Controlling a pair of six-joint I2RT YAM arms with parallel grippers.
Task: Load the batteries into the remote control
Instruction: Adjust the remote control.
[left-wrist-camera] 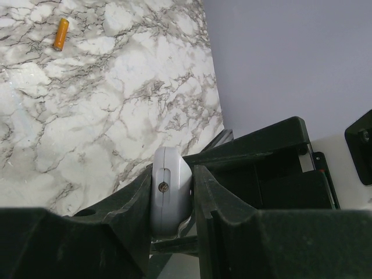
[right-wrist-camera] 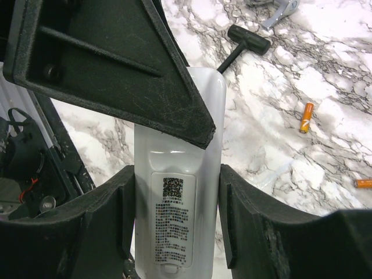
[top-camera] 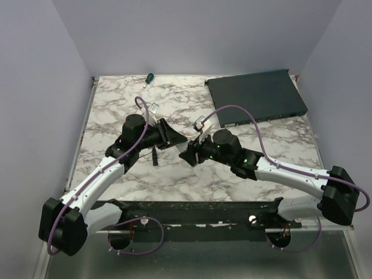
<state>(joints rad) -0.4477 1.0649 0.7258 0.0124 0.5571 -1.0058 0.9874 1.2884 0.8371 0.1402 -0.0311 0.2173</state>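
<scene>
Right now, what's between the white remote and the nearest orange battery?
Only bare marble tabletop lies between remote and battery, seen in the right wrist view.

Remote control (right-wrist-camera: 177,192) btm end cut by frame; front face unseen; one battery (right-wrist-camera: 364,183) clipped at edge.

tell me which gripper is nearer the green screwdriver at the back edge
Left. The left gripper, part open around the remote control, sits toward the bases from the screwdriver, slightly right; the right gripper is farther toward the bases and farther right.
</scene>
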